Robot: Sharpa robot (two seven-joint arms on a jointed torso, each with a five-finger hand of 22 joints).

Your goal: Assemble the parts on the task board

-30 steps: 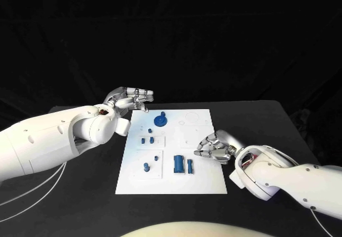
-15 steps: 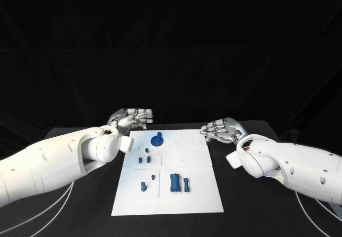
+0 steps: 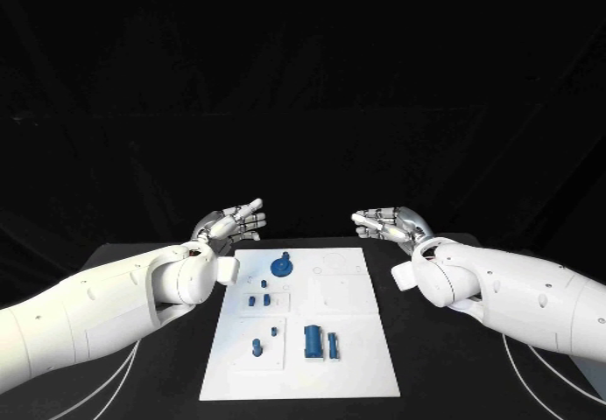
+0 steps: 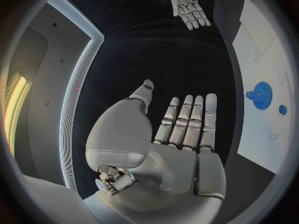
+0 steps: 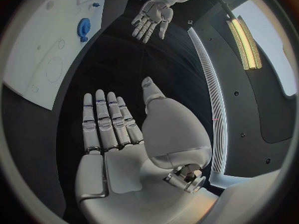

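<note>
Task board (image 3: pixel 354 350) flat on black table (image 3: pixel 468 385), centre. Near end of board: two blue bars (image 3: pixel 320 342) side by side, small blue peg (image 3: pixel 257 347) beside them. Mid-board: small blue pegs (image 3: pixel 259 300). Far end: blue gear (image 3: pixel 283 263). Beyond far corners, left hand (image 3: pixel 234 223) and right hand (image 3: pixel 386 224) raised, fingers extended, holding nothing.
</note>
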